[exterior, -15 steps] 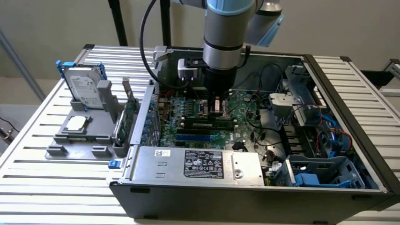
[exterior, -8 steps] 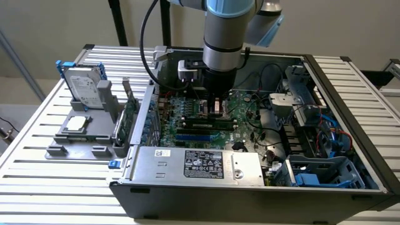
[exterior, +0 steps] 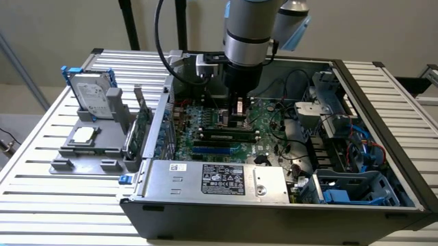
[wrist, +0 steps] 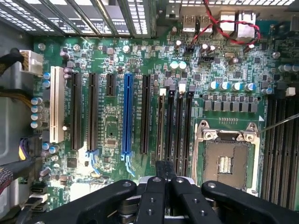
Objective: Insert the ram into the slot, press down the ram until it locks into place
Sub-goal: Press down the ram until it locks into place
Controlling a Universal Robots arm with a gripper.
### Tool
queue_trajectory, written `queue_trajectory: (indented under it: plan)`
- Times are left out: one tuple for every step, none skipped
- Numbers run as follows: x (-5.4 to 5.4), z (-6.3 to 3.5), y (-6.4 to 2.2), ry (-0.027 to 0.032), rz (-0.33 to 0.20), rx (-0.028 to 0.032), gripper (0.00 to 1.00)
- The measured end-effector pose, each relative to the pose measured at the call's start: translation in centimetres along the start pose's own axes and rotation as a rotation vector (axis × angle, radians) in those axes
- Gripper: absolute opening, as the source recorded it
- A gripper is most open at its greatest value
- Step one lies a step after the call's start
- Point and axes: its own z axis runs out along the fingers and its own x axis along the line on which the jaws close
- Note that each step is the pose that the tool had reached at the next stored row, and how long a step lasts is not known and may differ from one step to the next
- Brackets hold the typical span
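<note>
The claw (exterior: pixel 241 114) hung low inside the open computer case (exterior: pixel 383 154), which sat on the slatted tabletop (exterior: pixel 41 154). Its tip was close over the motherboard (exterior: pixel 205 148). In the wrist view the claw (wrist: pixel 166 169) was drawn narrow, its fingertips (wrist: pixel 160 169) pressed together with nothing visibly pinched between them. They pointed at the near ends of a bank of parallel black memory sockets (wrist: pixel 180 126), beside the silver processor socket (wrist: pixel 227 163).

In the exterior view the ram (exterior: pixel 226 134) stood on edge along the slot (exterior: pixel 205 138), just beside the claw on the side nearer the power supply box (exterior: pixel 212 179). It was level from end to end and was not in the claw's hold.

The insertion therefore looked done or nearly so. The end latches could not be made out, so whether the ram had locked was undecided, and the pressing-down appeared to be the step left or in hand. Whether the claw touched the ram could not be told.
</note>
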Motion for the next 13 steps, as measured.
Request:
queue_trajectory:
  plan:
    - [0.00,0.00,0.00,0.0009,0.000,-0.0001,0.11]
    - [0.00,0.00,0.00,0.0008,0.000,-0.0001,0.11]
    - [0.00,-0.01,0.00,0.0009,0.000,-0.0001,0.11]
    - [0.00,-0.01,0.00,0.0010,0.000,-0.0001,0.11]
    - [0.00,-0.01,0.00,0.0011,0.000,-0.0001,0.11]
    - [0.01,-0.01,0.00,0.0011,0.000,-0.0001,0.11]
    - [0.01,-0.01,0.00,0.0011,0.000,-0.0002,0.11]
    - [0.00,-0.01,0.00,0.0011,0.000,-0.0001,0.11]
    - [0.01,-0.01,0.00,0.0011,0.000,-0.0002,0.11]
    - [0.01,-0.01,0.00,0.0011,0.000,-0.0001,0.11]
    - [0.00,-0.01,0.00,0.0011,0.000,-0.0001,0.11]
    - [0.01,-0.01,0.00,0.0011,0.000,-0.0001,0.11]
    - [0.00,-0.01,0.00,0.0010,0.000,-0.0001,0.11]
